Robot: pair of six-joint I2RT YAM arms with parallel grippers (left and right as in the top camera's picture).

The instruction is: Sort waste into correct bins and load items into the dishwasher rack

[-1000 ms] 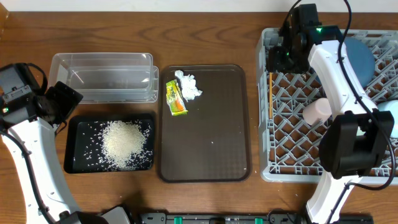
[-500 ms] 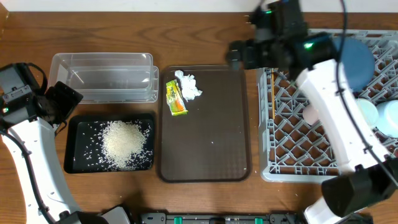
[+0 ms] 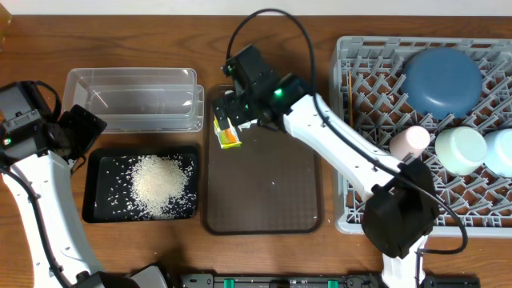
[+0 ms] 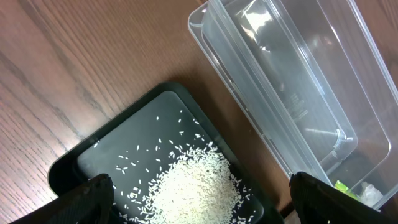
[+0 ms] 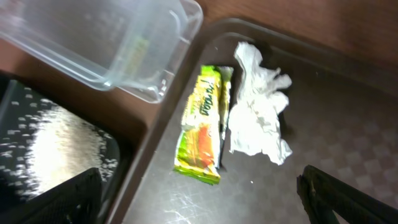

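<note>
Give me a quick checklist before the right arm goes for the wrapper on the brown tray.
1. Right gripper open: ok, jaws wide apart.
2. Gripper over the wrapper: ok, it lies just ahead of the jaws in the wrist view.
3. Wrapper clear of the tissue: not ok, the tissue lies against its long edge.
4. Clear tub free to receive: ok, nothing in it.
5. Left gripper out of the way: ok, open by the back left corner of the black tray.
</note>
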